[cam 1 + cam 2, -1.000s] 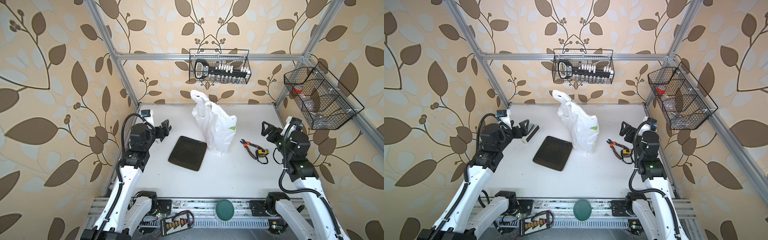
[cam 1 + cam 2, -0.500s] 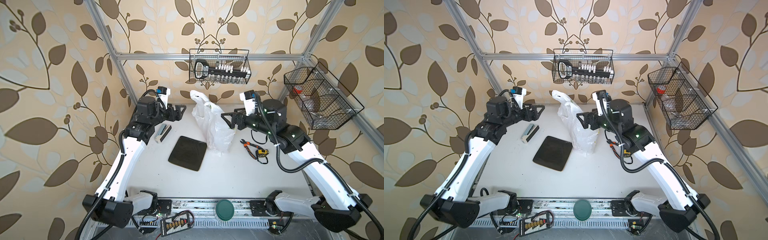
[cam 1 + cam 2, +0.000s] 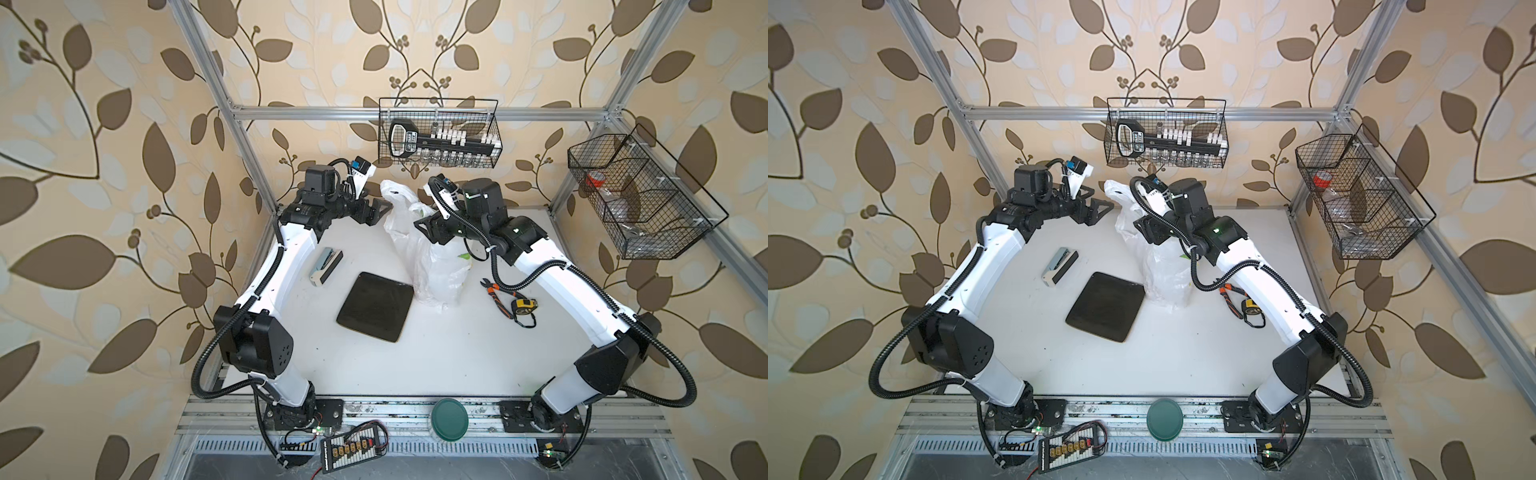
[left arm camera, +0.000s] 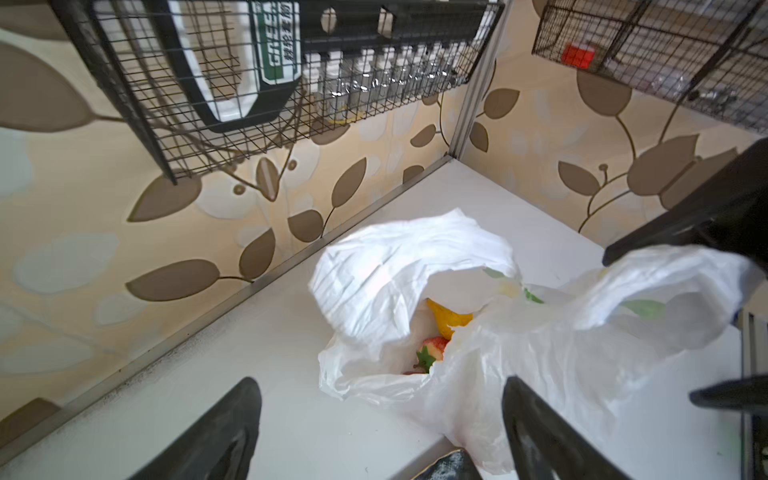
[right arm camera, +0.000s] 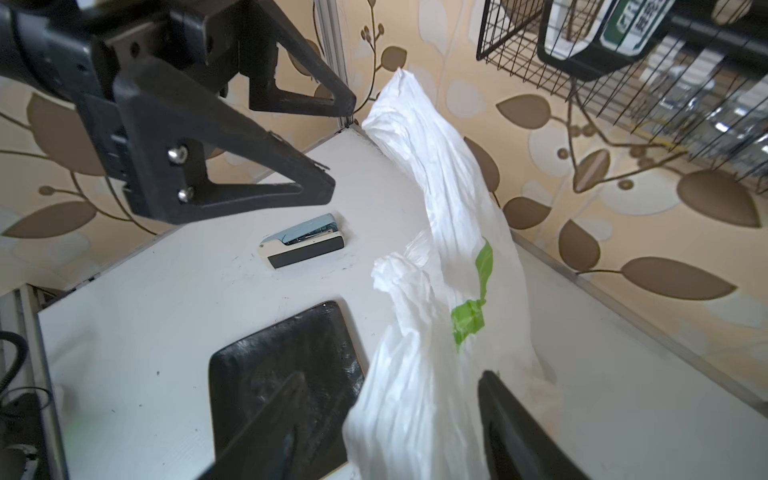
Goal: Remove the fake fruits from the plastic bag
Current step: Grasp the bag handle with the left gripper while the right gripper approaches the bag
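Observation:
The plastic bag (image 3: 432,257) (image 3: 1163,266) stands upright at the back middle of the table, white with green print, its two handle loops raised. Through its mouth in the left wrist view I see fake fruits: a yellow pear (image 4: 449,320) and a red strawberry (image 4: 434,347) with a green cap. My left gripper (image 3: 384,208) (image 4: 379,382) hangs open just left of the bag's top, holding nothing. My right gripper (image 3: 419,220) (image 5: 390,376) straddles the near handle loop (image 5: 415,407), its jaws still apart with plastic between them.
A black square plate (image 3: 376,307) lies in front of the bag. A stapler (image 3: 326,266) lies to its left. Pliers (image 3: 496,293) and a tape measure (image 3: 524,307) lie right of the bag. Wire baskets hang on the back wall (image 3: 440,133) and right wall (image 3: 640,195).
Both arms have lifted from the table's sides and reached in to the top of the bag. The right gripper's jaws have narrowed around the handle loop; the left gripper stays wide.

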Controlling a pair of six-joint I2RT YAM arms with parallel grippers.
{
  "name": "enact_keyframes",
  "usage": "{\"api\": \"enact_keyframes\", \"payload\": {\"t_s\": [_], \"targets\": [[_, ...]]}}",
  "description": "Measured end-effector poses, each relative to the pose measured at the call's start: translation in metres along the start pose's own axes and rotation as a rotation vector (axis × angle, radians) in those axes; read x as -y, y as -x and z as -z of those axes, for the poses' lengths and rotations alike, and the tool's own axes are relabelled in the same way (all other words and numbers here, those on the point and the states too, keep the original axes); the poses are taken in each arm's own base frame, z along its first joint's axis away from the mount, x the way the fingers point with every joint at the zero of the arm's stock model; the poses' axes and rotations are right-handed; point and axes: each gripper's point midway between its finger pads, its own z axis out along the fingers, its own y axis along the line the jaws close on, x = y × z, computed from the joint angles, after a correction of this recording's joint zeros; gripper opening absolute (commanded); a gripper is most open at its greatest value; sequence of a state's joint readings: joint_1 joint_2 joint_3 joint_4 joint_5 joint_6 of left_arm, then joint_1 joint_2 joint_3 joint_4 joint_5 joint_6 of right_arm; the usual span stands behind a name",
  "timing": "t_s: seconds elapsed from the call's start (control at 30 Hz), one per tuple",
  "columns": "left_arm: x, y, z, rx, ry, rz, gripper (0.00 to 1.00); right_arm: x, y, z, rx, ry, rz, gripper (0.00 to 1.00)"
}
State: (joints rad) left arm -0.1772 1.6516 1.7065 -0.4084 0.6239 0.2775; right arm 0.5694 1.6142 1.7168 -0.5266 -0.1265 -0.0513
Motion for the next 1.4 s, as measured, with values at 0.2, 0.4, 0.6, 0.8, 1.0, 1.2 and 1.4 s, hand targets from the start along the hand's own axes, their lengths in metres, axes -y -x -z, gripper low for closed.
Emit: {"api": "enact_keyframes", "payload": {"t_s": [0.2,0.4,0.6,0.8,1.0,1.2,1.4], "targets": [[-0.005,0.006,-0.024,0.024,-0.078,-0.090,0.82,-0.001,-0.003,-0.004,-0.008,0.008,0.048,0.14],[-0.007,0.009,-0.044,0.051,-0.153,-0.124,0.78,-0.010,-0.014,0.004,-0.016,0.051,0.135,0.00],[0.016,0.011,-0.050,0.079,-0.297,-0.129,0.75,-0.026,-0.026,0.024,-0.002,0.126,0.244,0.00],[0.037,0.024,-0.048,0.131,-0.425,-0.143,0.49,-0.035,-0.029,0.038,0.016,0.169,0.340,0.00],[0.043,0.039,-0.050,0.186,-0.478,-0.111,0.00,-0.036,-0.040,0.043,0.000,0.171,0.386,0.00],[0.041,0.050,-0.055,0.205,-0.436,-0.031,0.00,-0.034,-0.064,0.070,-0.036,0.139,0.371,0.54],[0.059,0.025,-0.072,0.133,-0.243,0.132,0.00,-0.031,-0.054,0.115,0.020,0.077,0.097,0.74]]}}
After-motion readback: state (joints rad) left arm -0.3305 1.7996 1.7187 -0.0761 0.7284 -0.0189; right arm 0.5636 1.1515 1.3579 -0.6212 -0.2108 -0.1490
